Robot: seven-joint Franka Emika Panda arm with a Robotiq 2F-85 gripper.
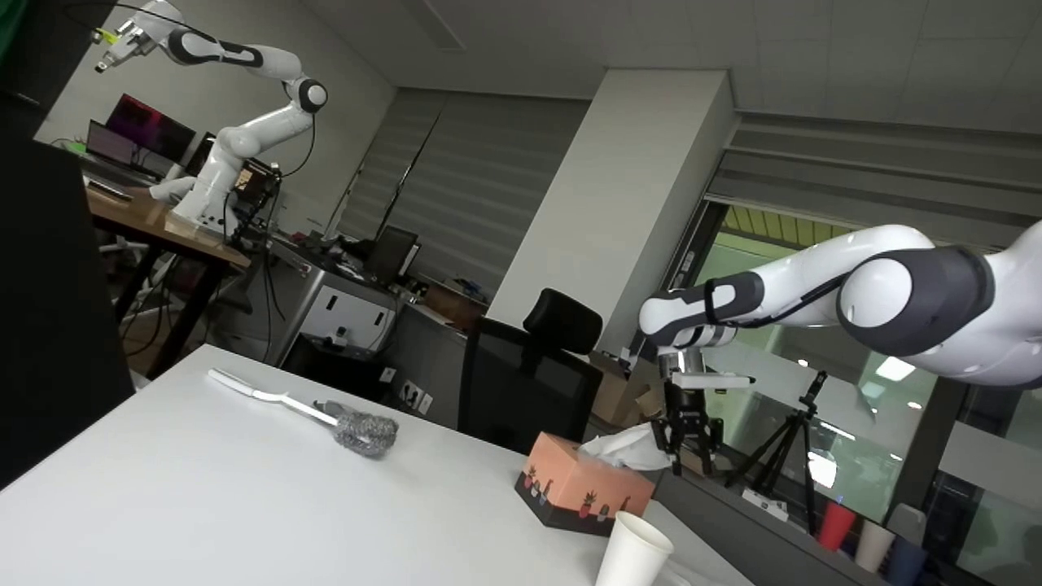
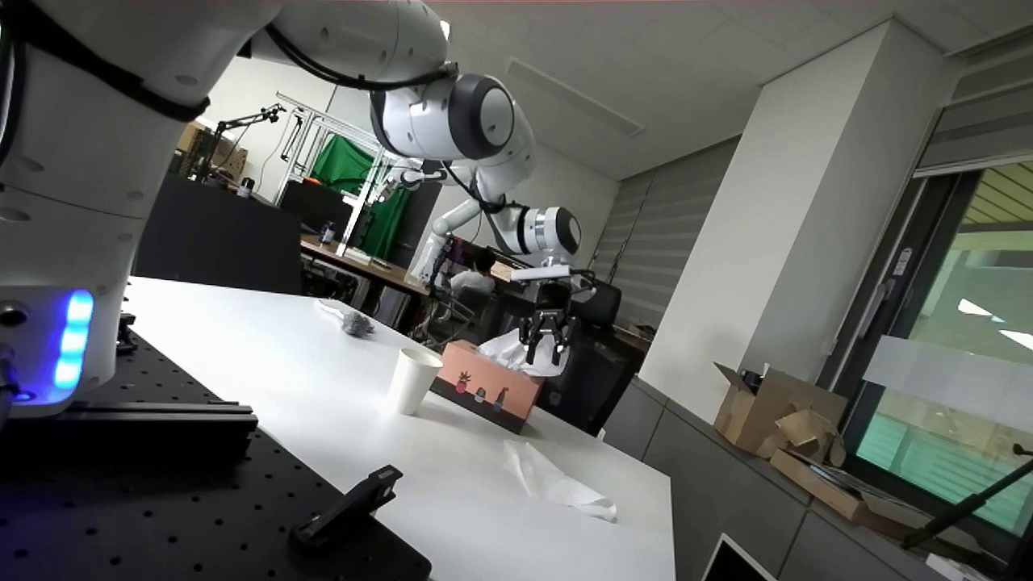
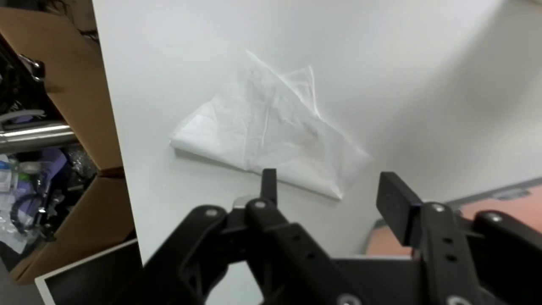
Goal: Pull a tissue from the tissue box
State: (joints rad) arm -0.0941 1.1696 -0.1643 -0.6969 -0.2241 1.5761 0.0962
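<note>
The salmon-pink tissue box (image 1: 588, 488) with a dark base stands on the white table; it also shows in an exterior view (image 2: 484, 386), and part of it shows at the lower right of the wrist view (image 3: 387, 241). A white tissue (image 1: 625, 448) sticks out of its top, also in an exterior view (image 2: 507, 349). A loose crumpled tissue (image 2: 557, 482) lies on the table beside the box and fills the middle of the wrist view (image 3: 271, 131). My gripper (image 1: 692, 467) is open, with nothing between its fingers in the wrist view (image 3: 328, 186). It hangs above table height near the box.
A white cup (image 1: 633, 552) stands close to the box, also in an exterior view (image 2: 413, 381). A grey-headed brush (image 1: 366, 431) lies farther along the table. A black chair (image 1: 529, 374) stands behind the table. A cardboard box (image 3: 84, 93) lies beyond the table edge.
</note>
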